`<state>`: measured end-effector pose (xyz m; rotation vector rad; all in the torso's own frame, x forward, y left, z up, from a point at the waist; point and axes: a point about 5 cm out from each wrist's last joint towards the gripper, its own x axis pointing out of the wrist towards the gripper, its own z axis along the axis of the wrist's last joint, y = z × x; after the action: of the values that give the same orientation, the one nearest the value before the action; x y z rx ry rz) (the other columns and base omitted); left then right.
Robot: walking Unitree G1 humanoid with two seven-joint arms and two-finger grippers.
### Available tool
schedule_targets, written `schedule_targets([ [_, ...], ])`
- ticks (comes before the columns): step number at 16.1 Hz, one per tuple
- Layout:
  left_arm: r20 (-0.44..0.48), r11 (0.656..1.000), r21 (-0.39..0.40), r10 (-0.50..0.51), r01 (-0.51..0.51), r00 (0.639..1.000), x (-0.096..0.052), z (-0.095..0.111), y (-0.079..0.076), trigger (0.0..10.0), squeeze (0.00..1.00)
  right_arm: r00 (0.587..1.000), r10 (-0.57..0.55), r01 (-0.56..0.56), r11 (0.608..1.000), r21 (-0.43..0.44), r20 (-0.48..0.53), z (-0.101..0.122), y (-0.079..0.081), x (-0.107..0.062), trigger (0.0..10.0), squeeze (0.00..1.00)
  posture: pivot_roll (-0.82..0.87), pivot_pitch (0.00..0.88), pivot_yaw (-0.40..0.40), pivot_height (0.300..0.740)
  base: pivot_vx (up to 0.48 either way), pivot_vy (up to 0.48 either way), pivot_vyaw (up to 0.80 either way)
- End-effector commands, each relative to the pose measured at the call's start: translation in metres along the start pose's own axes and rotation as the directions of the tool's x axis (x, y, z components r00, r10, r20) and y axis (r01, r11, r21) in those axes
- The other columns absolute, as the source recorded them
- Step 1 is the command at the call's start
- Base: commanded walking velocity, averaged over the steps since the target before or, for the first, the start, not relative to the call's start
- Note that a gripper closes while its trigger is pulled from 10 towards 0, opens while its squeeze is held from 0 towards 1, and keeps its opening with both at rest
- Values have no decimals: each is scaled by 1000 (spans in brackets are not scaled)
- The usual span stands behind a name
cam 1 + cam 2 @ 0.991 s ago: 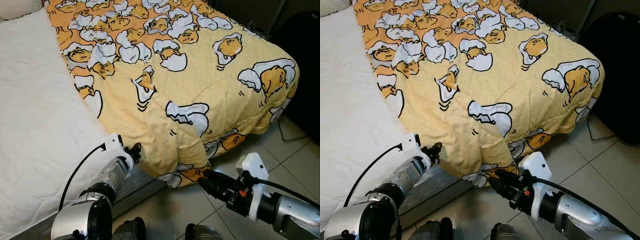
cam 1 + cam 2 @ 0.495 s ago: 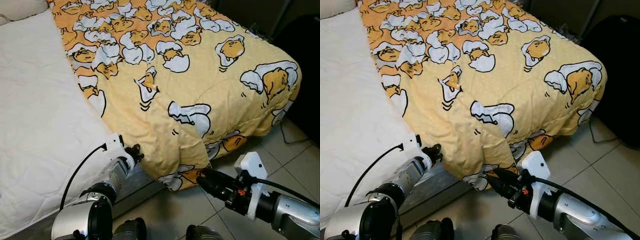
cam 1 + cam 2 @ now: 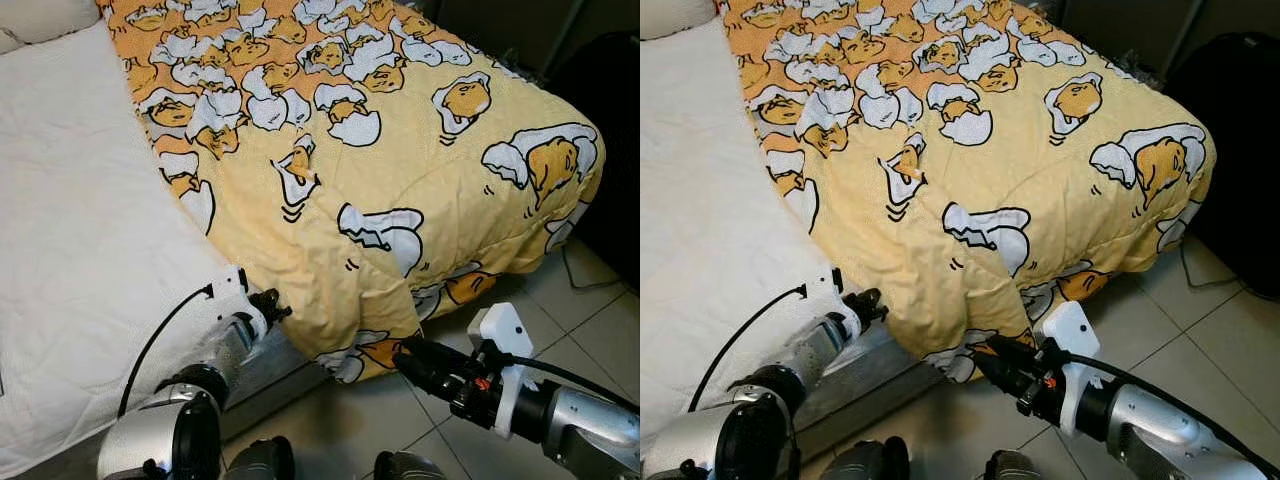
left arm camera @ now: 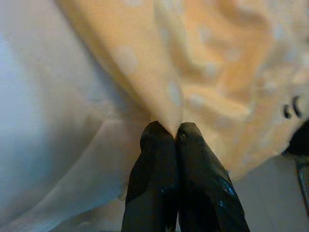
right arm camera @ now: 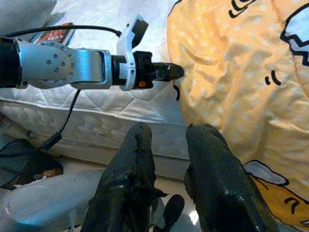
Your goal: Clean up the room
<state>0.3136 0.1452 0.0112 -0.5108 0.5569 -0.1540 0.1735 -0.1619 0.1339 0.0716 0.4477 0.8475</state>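
Left gripper [image 4: 175,133] pinching the yellow blanket [image 3: 400,150] at the bed's near edge; right gripper [image 5: 169,140] spread, holding nothing

The pinch takes only a thin fold, so a hard pull could slip it free; the right gripper hangs over the tiled floor [image 3: 590,330] beneath the blanket's drooping corner; beyond, bare white mattress [image 3: 70,220]; blanket spread across the bed's right side.

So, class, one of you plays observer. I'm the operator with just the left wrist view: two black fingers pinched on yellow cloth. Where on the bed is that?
Observer: The left hand pinches the lower edge of the blanket, beside the bare white mattress.
Operator: And the other arm?
Observer: The right hand is open, low by the blanket corner hanging toward the tiled floor.
Operator: Is the blanket flat?
Observer: No, a raised fold runs up it from that corner.
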Motion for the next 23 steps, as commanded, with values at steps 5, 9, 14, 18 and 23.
schedule_targets([
  [5, 32, 968, 105, -234, 230, 972, -18, 28, 17, 0, 0, 1000, 7, -7, 1000, -16, 8, -2, -2, 5, 10000, 0, -184, 56, 111, 740, 0, 0, 0],
  [9, -95, 881, 278, -371, 382, 924, -62, 38, 40, 0, 0, 1000, 17, -16, 1000, -16, 8, -5, -2, 8, 10000, 0, -169, 52, 125, 740, 0, 0, 0],
  [14, -219, 860, 344, -318, 378, 922, -108, 43, 69, 0, 0, 1000, 21, -21, 1000, -15, 2, -9, -3, 8, 10000, 0, -154, 65, 141, 740, 0, 0, 0],
  [18, -224, 870, 410, -193, 272, 955, -126, 58, 89, 0, 0, 1000, 20, -20, 1000, -15, 4, -11, -3, 8, 10000, 0, -149, 59, 148, 740, 0, 0, 0],
  [23, -224, 866, 454, -118, 211, 967, -127, 60, 95, 0, 0, 1000, 23, -23, 1000, -17, -1, -14, -4, 9, 10000, 0, -146, 47, 151, 740, 0, 0, 0],
])
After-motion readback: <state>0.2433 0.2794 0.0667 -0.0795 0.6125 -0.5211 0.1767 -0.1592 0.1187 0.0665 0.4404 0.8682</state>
